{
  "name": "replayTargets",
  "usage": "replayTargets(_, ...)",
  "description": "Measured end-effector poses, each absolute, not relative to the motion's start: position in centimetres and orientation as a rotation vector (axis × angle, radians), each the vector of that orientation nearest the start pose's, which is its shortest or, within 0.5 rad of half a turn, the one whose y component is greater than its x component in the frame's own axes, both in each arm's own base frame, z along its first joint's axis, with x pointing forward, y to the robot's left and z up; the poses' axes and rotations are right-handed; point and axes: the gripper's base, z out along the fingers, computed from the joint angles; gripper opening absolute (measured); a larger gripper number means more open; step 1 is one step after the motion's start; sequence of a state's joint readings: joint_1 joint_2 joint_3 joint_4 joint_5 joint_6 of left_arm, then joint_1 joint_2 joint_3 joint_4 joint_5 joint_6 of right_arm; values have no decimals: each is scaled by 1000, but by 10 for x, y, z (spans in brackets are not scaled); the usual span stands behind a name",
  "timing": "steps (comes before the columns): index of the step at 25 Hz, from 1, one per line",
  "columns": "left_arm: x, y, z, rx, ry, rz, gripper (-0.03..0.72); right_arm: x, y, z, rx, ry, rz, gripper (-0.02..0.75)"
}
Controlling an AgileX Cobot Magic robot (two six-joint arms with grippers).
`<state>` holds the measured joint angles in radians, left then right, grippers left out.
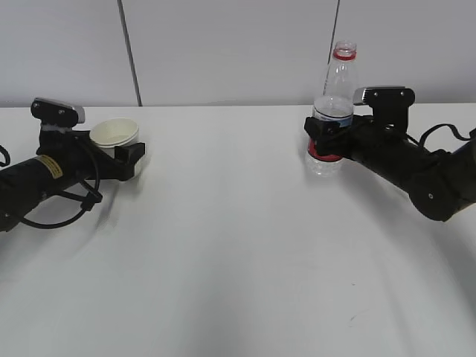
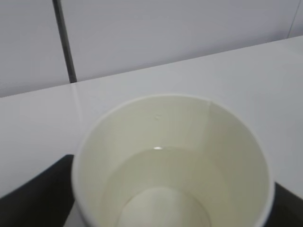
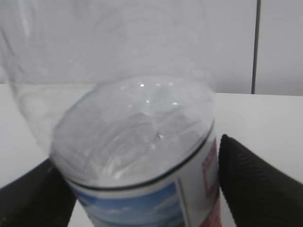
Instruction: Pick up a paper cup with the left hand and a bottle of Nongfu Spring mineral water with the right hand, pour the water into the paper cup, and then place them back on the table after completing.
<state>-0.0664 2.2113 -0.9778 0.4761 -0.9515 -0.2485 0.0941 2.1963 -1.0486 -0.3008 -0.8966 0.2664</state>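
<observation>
Cup and bottle both between open fingers, standing far apart on the white counter point(image 1: 238, 245).

Left hand point(image 1: 131, 161) fingers stand open around the upright cream paper cup point(image 1: 115, 135), water point(image 2: 161, 189) inside; right hand point(image 1: 321, 137) fingers stand open around the upright clear plastic bottle point(image 1: 333, 111), well right of the cup.

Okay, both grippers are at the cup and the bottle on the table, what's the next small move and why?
Probably back the open right gripper off the bottle. The paper cup already holds water, and the bottle stands upright on the table, so pouring looks finished. The left gripper, beside the cup, would then back off as well.
</observation>
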Motion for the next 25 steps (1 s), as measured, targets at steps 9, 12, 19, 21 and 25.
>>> replayTargets(9, 402, -61, 86, 367, 1781, -365, 589, 415, 60, 104, -182, 1762, 331, 663)
replayTargets(12, 402, -61, 86, 367, 1781, -365, 589, 414, 60, 105, -182, 1762, 331, 661)
replayTargets(19, 402, -61, 86, 367, 1781, -365, 589, 412, 60, 106, -181, 1757, 334, 661)
replayTargets(21, 402, -61, 86, 367, 1781, -365, 589, 409, 60, 107, -181, 1753, 337, 659)
replayTargets(25, 402, -61, 86, 367, 1780, -365, 589, 406, 60, 108, -181, 1751, 339, 650)
